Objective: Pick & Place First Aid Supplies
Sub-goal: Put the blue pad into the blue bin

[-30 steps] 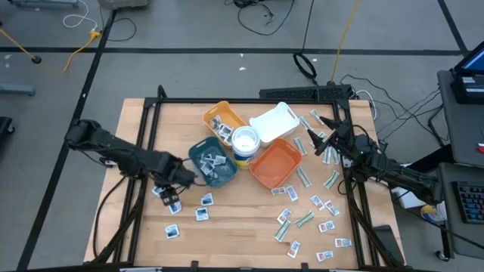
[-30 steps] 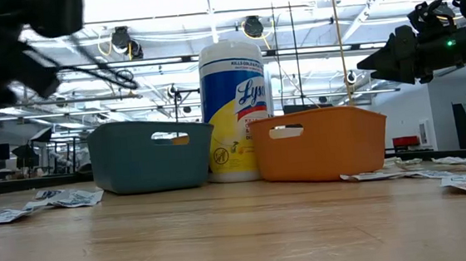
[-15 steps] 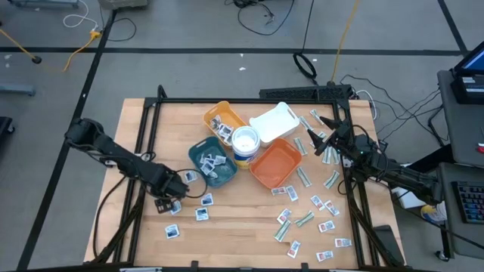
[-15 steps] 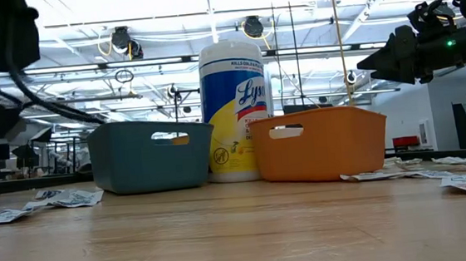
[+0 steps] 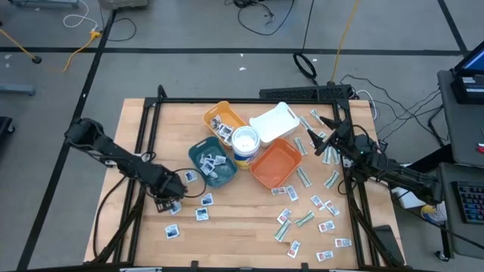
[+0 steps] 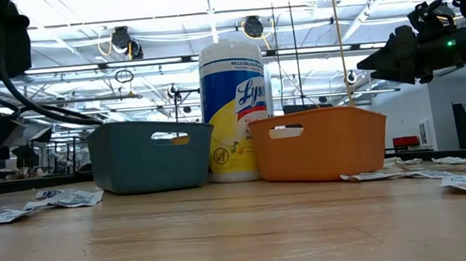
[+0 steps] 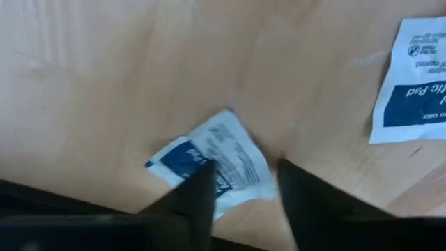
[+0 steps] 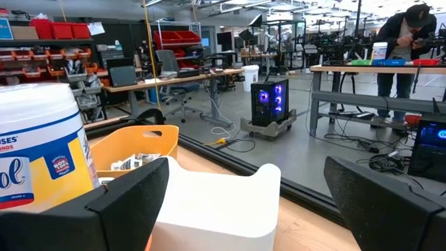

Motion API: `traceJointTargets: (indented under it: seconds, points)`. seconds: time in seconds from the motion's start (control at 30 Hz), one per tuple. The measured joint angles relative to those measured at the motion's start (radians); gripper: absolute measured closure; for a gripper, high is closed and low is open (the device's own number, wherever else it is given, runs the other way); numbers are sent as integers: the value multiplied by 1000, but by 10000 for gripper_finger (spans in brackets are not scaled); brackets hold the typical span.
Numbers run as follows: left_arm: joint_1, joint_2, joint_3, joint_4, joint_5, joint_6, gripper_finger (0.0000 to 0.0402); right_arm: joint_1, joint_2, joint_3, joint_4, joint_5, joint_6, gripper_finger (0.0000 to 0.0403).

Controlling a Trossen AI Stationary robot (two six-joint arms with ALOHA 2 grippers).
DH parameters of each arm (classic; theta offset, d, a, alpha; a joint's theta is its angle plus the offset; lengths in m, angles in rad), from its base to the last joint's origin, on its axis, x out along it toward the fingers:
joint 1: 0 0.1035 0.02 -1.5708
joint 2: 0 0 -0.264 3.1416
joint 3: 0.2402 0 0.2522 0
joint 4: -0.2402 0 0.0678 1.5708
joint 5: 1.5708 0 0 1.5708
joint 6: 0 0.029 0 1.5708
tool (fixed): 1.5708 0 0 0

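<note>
- Blue-marked first aid packets lie loose on the table beside the teal tray (image 5: 213, 162), which already holds several, so sorting appears to be partway through.
- The left gripper (image 7: 240, 192) sits low over the wood on the side of the teal tray away from the tub; its fingers straddle a blue-and-white packet (image 7: 212, 162), partly closed, apparently about to pinch it.
- The right gripper (image 5: 321, 143) waits beyond the orange tray, fingers spread wide, holding nothing.
</note>
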Motion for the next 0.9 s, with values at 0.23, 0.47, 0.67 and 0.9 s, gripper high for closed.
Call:
traceJointTargets:
  seconds: [0.23, 0.47, 0.67, 0.9]
  points:
    - [-7, 1, -1, 8, 7, -55, 390, 0, 0, 0, 0, 0, 0, 26]
    - [6, -26, 58, -72, -7, -80, 397, 0, 0, 0, 0, 0, 0, 26]
    - [34, -89, 169, -131, -32, -69, 399, 0, 0, 0, 0, 0, 0, 26]
    - [67, -132, 297, -170, -85, -62, 400, 0, 0, 0, 0, 0, 0, 26]
